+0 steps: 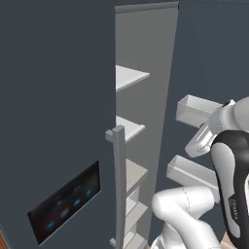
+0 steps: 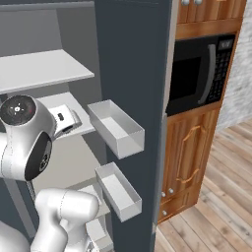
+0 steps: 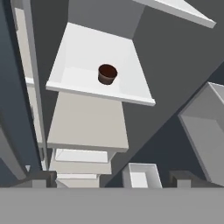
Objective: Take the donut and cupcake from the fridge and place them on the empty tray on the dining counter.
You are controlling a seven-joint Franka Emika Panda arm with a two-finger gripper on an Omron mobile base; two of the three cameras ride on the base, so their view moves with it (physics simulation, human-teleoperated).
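- Nearest the hand camera, the two dark fingertips [image 3: 40, 179] of the gripper [image 3: 111, 178] rose at the bottom of the view, standing wide apart with nothing between them; the pincer was fully open and empty.
- Well beyond them, the cupcake [image 3: 107, 74] sat upright on a white shelf [image 3: 78, 65] inside the fridge [image 1: 58, 97], near the front edge of that shelf and clear of its sides. It was the one pastry I could make out; the donut's place could not be told.
- One risk, as I judged it: the hand viewed the shelf at a roll, so a straight advance could bring a finger against the shelf's front lip instead of over it.
- Door bins [image 2: 118, 129] hung close beside the arm [image 2: 24, 138] in the right base view; a wide swing of the elbow could knock them or the open door.
- A hard squeeze could crush the soft wrapper, and an off-centre close could tip the cupcake over or push it toward the back.
- The shelf above [image 3: 175, 12] left limited room, so a high approach could strike it.
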